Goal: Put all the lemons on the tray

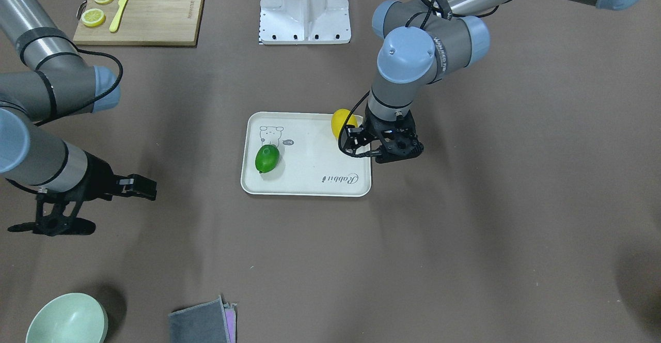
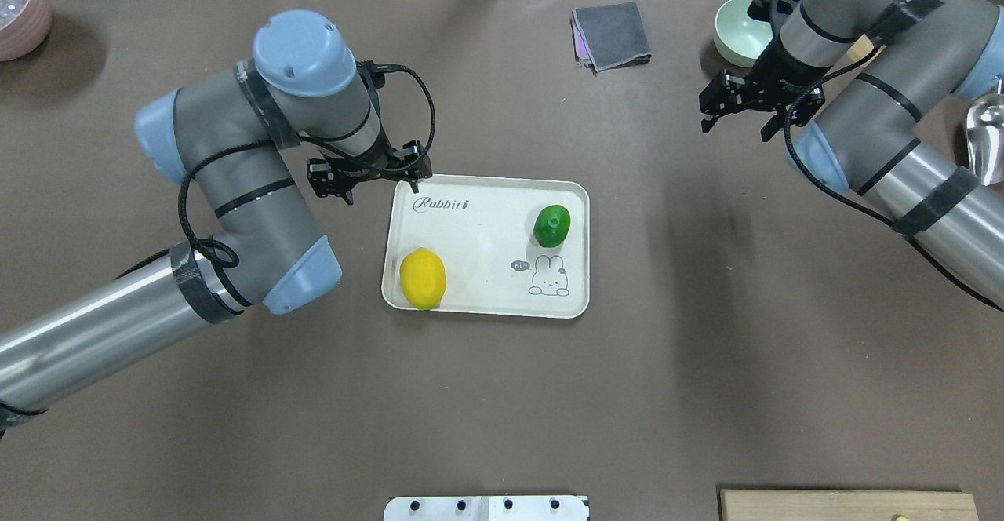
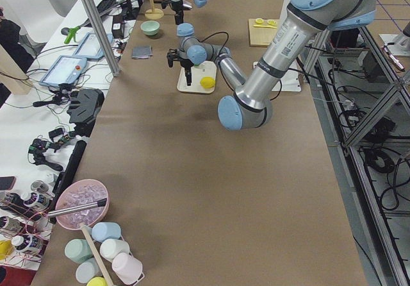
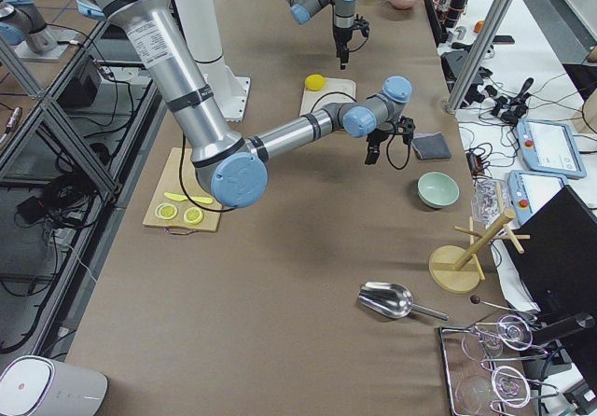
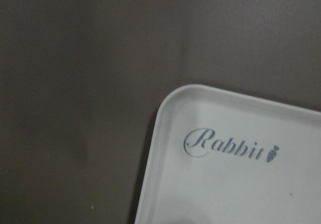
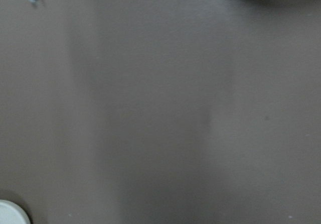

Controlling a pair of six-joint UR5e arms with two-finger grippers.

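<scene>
The off-white tray [image 2: 486, 270] lies mid-table, and its "Rabbit" corner shows at the lower right of the left wrist view [image 5: 241, 184]. The yellow lemon [image 2: 423, 278] lies in the tray's near left corner and also shows in the front view [image 1: 342, 121]. The green lemon [image 2: 552, 225] lies on the tray's right side, above the rabbit drawing, and shows in the front view [image 1: 267, 158]. My left gripper [image 2: 382, 190] is open and empty, above the tray's far left corner. My right gripper [image 2: 736, 125] is open and empty, over bare table far right of the tray.
A wooden cutting board [image 1: 150, 12] with lemon slices and a yellow knife lies near the robot's base. A pale green bowl [image 2: 741, 23] and a folded grey cloth [image 2: 610, 34] sit at the far edge. A metal scoop [image 2: 984, 132] lies far right, a pink bowl [image 2: 16, 7] far left.
</scene>
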